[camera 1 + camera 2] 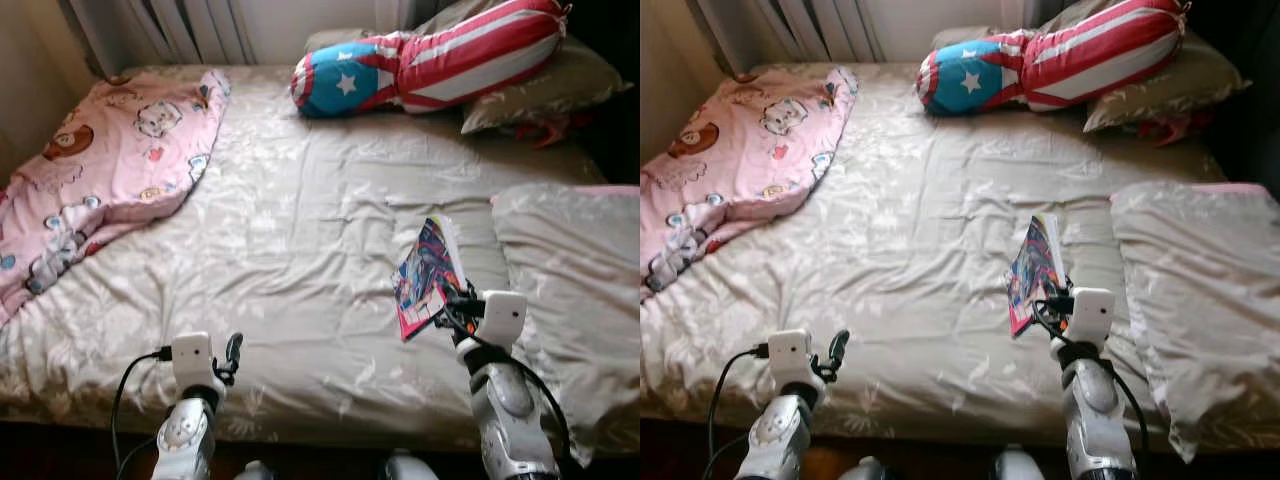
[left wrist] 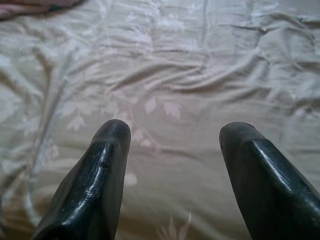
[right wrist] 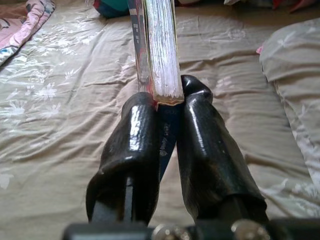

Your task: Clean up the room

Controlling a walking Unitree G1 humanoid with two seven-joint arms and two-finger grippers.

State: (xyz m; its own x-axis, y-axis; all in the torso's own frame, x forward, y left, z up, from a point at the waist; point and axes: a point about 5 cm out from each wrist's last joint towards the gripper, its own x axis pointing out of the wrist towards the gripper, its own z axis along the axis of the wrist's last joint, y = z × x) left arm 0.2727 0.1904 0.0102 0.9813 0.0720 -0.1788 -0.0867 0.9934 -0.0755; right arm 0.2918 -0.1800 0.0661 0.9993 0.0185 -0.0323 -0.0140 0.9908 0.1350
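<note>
The right claw is raised over the bed, its forearm angled up from the near edge, and its two black fingers are clamped on the lower edge of a colourful book, which stands upright above the beige sheet, just beside a beige pillow. The left claw hovers low over the sheet near the bed's front edge, fingers spread apart with nothing between them.
</note>
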